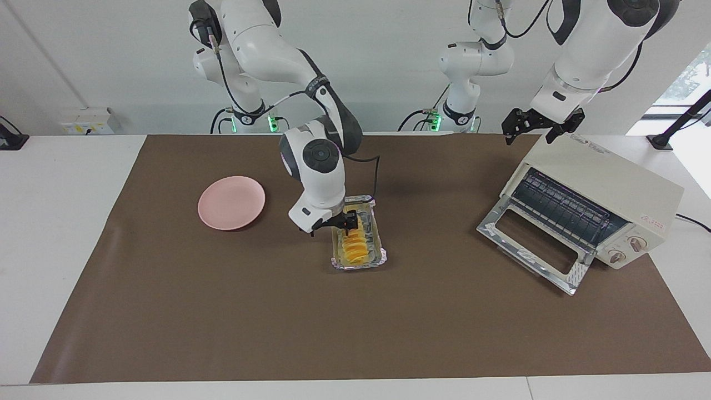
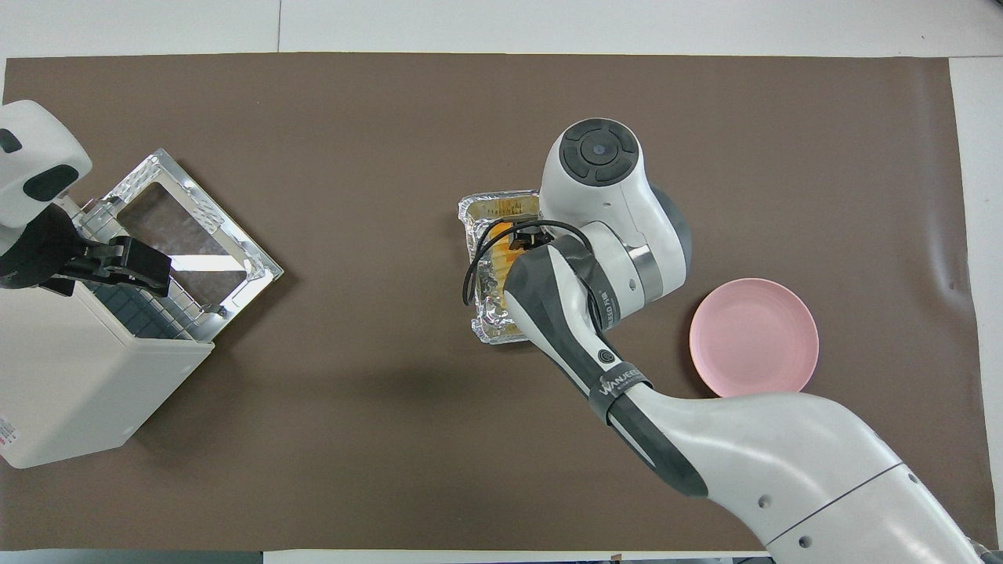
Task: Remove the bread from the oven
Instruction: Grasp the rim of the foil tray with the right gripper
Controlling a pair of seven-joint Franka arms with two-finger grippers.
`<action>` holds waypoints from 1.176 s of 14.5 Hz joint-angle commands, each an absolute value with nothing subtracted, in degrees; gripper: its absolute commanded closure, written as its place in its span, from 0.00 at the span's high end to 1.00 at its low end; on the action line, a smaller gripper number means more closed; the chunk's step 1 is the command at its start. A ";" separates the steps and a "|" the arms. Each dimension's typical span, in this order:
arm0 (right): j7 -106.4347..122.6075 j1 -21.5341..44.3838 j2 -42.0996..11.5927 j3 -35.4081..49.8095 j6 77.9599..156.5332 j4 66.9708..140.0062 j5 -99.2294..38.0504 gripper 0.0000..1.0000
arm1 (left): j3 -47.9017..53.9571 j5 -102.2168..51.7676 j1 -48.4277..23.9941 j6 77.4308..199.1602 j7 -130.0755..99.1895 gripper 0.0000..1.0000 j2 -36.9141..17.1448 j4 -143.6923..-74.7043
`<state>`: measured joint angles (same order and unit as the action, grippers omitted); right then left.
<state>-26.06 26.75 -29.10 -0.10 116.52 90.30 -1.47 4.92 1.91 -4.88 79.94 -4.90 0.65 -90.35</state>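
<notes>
pink plate lies toward the right arm's end of the worktop. mid-worktop, the right hand is down at the bread in the foil tray; grip unclear. the oven stands door-open, the left hand open above it.
</notes>
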 commanded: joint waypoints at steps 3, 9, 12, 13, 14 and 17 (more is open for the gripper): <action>-23.64 26.63 -30.23 -0.09 120.23 91.14 -0.97 1.00 | 4.40 1.14 -4.48 81.21 -5.27 1.00 2.37 -91.93; -18.90 26.63 -30.59 -0.09 121.55 91.67 -0.97 0.46 | 4.39 1.14 -4.48 81.21 -5.27 1.00 2.37 -91.93; -18.89 26.98 -30.59 -0.09 122.17 91.67 -0.97 0.00 | 4.39 1.14 -4.48 81.21 -5.27 1.00 2.37 -92.02; -18.98 27.16 -30.59 -0.17 122.17 91.67 -0.97 0.00 | 4.39 1.14 -4.48 81.21 -5.27 1.00 2.37 -92.02; -19.07 27.25 -30.50 -0.18 121.30 91.50 -0.97 0.00 | 4.39 1.23 -4.57 81.21 -5.27 1.00 2.37 -92.02; -19.07 27.16 -30.41 -0.18 120.15 91.32 -0.97 0.00 | 4.31 1.14 -4.48 81.21 -5.36 1.00 2.37 -92.02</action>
